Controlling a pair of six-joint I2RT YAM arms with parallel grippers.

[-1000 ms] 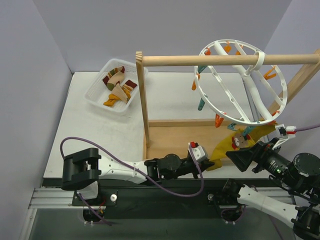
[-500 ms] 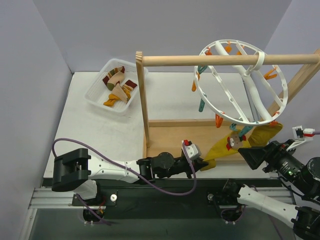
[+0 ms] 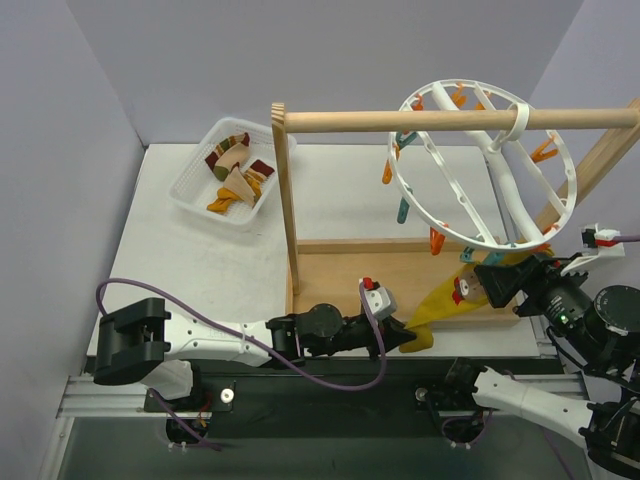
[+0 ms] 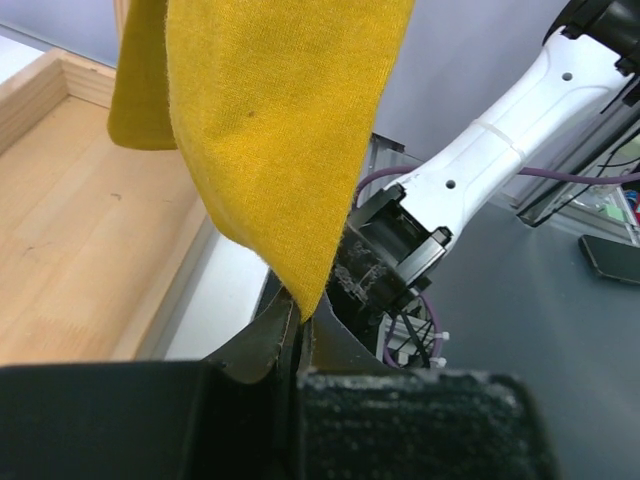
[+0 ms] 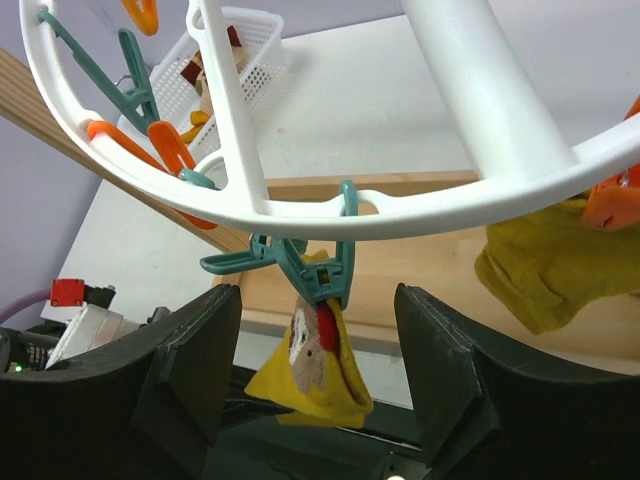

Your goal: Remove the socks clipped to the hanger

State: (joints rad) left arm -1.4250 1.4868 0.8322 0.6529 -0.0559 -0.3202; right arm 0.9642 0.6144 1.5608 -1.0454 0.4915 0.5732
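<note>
The white ring hanger [image 3: 497, 150] hangs from the wooden rod. A mustard sock with a face pattern [image 3: 445, 300] hangs from a teal clip [image 5: 320, 275] on the hanger's near rim [image 5: 420, 215]. My left gripper [image 3: 408, 335] is shut on this sock's lower tip, which the left wrist view shows pinched between the jaws [image 4: 300, 320] below the stretched sock [image 4: 290, 130]. My right gripper [image 3: 490, 285] is open, its fingers on either side of the teal clip and the sock [image 5: 310, 370], apart from both. A second mustard sock [image 5: 550, 270] hangs from an orange clip [image 5: 615, 205] at the right.
The wooden rack has a rod [image 3: 400, 120], an upright post [image 3: 288, 210] and a base tray [image 3: 350, 270] under the hanger. A white mesh basket [image 3: 195, 180] at the back left holds several socks [image 3: 235, 170]. Other teal and orange clips hang on the ring.
My left gripper has pulled left and toward the near edge with the sock tip. My right gripper has risen toward the hanger's rim, and the teal clip is now between its fingers.
</note>
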